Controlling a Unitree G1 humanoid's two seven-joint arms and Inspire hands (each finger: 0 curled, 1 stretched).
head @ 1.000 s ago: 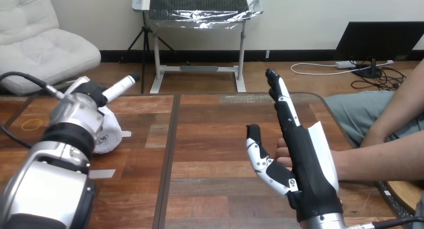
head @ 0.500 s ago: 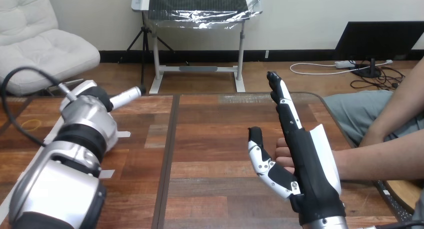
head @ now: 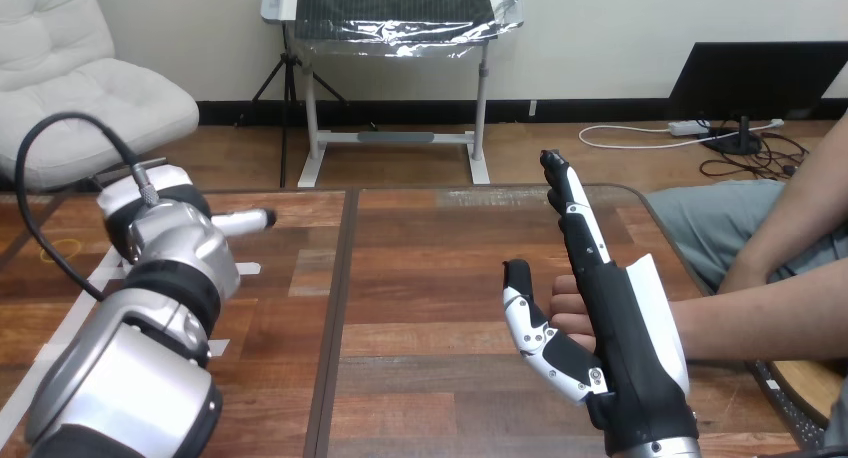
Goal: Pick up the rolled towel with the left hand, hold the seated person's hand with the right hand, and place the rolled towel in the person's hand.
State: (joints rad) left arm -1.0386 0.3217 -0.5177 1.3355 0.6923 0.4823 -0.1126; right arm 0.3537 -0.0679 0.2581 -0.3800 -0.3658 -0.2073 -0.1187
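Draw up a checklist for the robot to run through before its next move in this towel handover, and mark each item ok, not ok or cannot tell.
1. Person's hand is presented over the table, next to the right hand: ok.
2. Right hand's fingers are curled round the person's hand: not ok. They stand straight and upright beside it.
3. Left hand holds the rolled towel: cannot tell. The robot's own wrist hides the palm.
4. Person's palm is open to receive: cannot tell. The right hand covers most of it.
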